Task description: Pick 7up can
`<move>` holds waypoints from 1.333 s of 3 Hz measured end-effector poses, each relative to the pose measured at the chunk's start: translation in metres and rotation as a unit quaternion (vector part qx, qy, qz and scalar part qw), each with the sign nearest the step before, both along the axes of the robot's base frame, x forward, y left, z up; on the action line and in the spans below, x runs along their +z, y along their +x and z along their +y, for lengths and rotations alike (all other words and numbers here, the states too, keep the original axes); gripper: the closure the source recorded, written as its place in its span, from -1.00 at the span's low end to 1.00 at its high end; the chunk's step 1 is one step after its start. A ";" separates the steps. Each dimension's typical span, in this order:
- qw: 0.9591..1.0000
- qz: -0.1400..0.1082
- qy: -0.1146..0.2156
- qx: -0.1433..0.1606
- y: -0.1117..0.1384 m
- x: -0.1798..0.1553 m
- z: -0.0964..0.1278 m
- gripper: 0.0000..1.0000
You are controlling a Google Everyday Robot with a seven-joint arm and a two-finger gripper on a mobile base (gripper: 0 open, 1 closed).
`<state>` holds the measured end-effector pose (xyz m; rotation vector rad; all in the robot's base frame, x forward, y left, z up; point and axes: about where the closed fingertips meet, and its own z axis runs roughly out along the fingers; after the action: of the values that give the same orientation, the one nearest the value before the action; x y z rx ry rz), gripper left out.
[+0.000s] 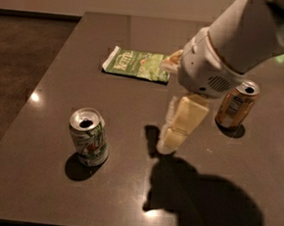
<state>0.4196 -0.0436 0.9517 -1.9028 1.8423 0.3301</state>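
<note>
The 7up can (88, 138) stands upright on the dark table (39, 175) at the front left. It is white and green with an opened silver top. My gripper (168, 144) hangs from the white arm (236, 39) to the right of the can, about a can's height away and well above the table. It is open and empty, with its cream fingers (186, 119) pointing down and to the left. Its shadow falls on the table below it.
An orange-brown can (236, 105) stands upright to the right of the gripper, close behind the wrist. A green chip bag (138, 64) lies flat at the back middle. The table's left edge borders dark floor (17, 75).
</note>
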 end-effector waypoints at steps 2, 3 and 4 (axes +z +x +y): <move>0.999 0.018 0.036 0.033 -0.018 -0.027 0.063 -1.00; 0.996 0.037 0.061 0.051 -0.031 -0.039 0.097 -1.00; 0.994 0.043 0.078 0.059 -0.036 -0.044 0.115 -1.00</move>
<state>0.3836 0.0718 0.9074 -1.9191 1.7065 0.5873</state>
